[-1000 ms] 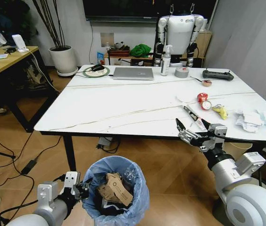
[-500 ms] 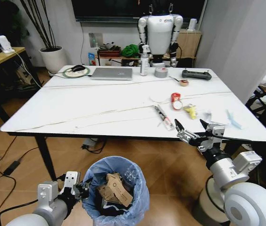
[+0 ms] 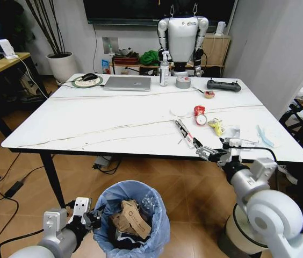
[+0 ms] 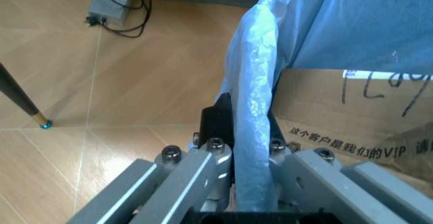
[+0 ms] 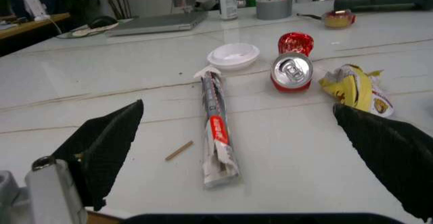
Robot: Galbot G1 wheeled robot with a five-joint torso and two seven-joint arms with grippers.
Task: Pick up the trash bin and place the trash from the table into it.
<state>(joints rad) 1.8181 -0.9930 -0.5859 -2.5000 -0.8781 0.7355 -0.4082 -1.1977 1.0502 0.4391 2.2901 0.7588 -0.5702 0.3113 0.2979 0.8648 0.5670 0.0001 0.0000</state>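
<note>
The trash bin [image 3: 157, 236], lined with a crinkly light-blue bag, hangs low in front of me with torn cardboard [image 3: 131, 217] inside. My left gripper [image 3: 93, 217] is shut on its rim; the left wrist view shows the gripper [image 4: 250, 153] pinching the bag-covered rim [image 4: 254, 112]. My right gripper [image 3: 210, 147] stands open at the table's [image 3: 114, 123] front edge, just short of a rolled wrapper [image 3: 184, 131]. In the right wrist view that wrapper [image 5: 216, 127] lies between the spread fingertips [image 5: 108, 143]. Behind it lie a red can [image 5: 291, 72], a yellow wrapper [image 5: 355, 89] and a white lid [image 5: 233, 56].
A laptop [image 3: 127, 83], spray bottle [image 3: 165, 70], tape roll [image 3: 183, 81] and black controller [image 3: 224, 85] line the table's far side. White tissue [image 3: 231, 131] and a pale blue mask [image 3: 264, 137] lie at the right. A white humanoid robot [image 3: 182, 32] stands behind.
The camera has hardly moved since the latest earlier picture. My right gripper has moved in to the table's front edge near the rolled wrapper. The left gripper still holds the bin.
</note>
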